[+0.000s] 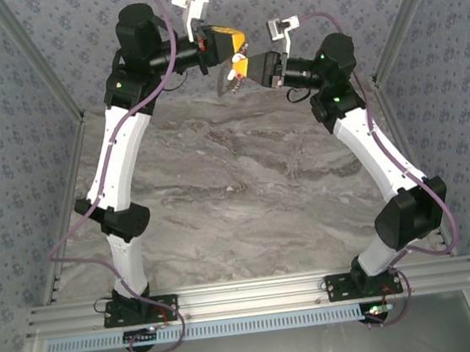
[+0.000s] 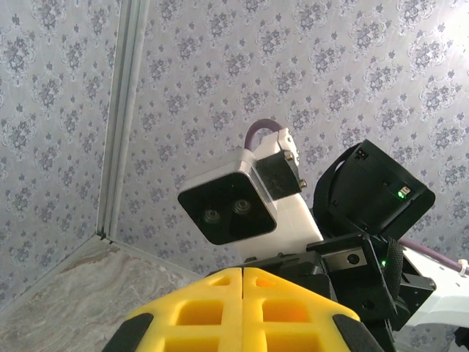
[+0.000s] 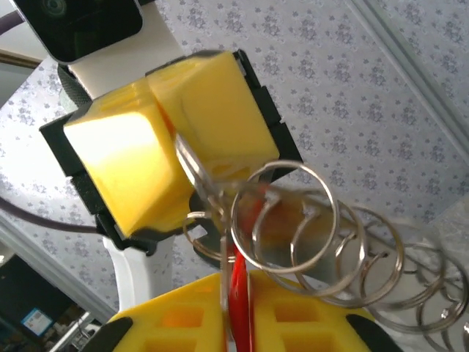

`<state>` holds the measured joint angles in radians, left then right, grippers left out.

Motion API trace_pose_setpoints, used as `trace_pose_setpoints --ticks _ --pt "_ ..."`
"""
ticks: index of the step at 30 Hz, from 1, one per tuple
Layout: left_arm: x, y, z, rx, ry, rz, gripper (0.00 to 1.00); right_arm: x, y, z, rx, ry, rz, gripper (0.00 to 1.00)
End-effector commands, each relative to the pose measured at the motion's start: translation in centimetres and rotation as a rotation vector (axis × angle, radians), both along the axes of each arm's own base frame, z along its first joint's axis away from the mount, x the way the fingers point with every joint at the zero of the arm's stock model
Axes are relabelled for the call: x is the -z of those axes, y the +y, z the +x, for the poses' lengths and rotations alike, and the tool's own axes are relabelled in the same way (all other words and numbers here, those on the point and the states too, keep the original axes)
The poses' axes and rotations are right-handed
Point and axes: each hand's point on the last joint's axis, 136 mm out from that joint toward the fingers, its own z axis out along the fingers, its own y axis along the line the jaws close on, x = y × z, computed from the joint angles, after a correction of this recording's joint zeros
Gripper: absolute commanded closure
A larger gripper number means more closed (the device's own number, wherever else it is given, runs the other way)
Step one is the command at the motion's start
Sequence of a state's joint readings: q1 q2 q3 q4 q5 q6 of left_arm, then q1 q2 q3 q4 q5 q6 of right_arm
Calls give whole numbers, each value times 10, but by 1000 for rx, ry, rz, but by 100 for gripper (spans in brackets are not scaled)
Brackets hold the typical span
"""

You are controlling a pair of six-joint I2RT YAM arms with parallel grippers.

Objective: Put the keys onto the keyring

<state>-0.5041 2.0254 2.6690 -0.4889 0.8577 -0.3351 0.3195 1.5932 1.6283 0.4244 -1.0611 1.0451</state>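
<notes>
Both arms are raised high over the back of the table, with their grippers meeting tip to tip. My left gripper [image 1: 233, 47] [image 2: 243, 273] [image 3: 170, 130] is shut, and a thin grey wire of the keyring [image 3: 192, 167] comes out from between its yellow fingers. The keyring's loops [image 3: 286, 220] hang blurred in front of the right wrist camera. My right gripper [image 1: 245, 64] [image 3: 238, 282] is opening around the keys, a small red tab [image 3: 239, 304] standing upright between its yellow fingers and reaching up into the loops.
The grey marbled table [image 1: 237, 193] lies far below both grippers. Patterned walls [image 1: 33, 46] enclose the back and sides. The right arm's white wrist camera [image 2: 234, 209] sits just beyond the left fingertips. More steel rings [image 3: 396, 279] dangle at the right.
</notes>
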Motion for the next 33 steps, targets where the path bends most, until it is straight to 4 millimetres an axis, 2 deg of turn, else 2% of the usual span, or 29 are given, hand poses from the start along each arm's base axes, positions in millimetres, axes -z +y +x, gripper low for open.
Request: trace_pose_setpoints --ticks 1,4,8,12,15,20,25,29,33 --pt "-26 4 -9 -6 -80 -54 100 3 -19 1 2 37 8 66" --pt "-26 4 -9 -5 -79 -55 100 -1 -53 8 81 42 31 58" --pt "-25 4 -10 0 -75 -54 100 -10 -94 18 203 27 48 55" --pt "-26 3 -11 11 -70 -58 100 -27 -111 27 277 3 94 53" --pt "-26 2 -11 20 -63 -64 100 -42 -103 27 263 -27 118 53" --pt "-27 2 -12 31 -53 -71 100 -60 -73 18 195 -67 134 53" --pt "-27 1 -14 39 -46 -71 100 -64 -50 11 131 -81 133 53" --pt "-28 1 -17 46 -45 -72 100 -67 -40 9 107 -89 136 55" --pt "-28 1 -19 50 -46 -71 100 -67 -35 10 100 -90 138 62"
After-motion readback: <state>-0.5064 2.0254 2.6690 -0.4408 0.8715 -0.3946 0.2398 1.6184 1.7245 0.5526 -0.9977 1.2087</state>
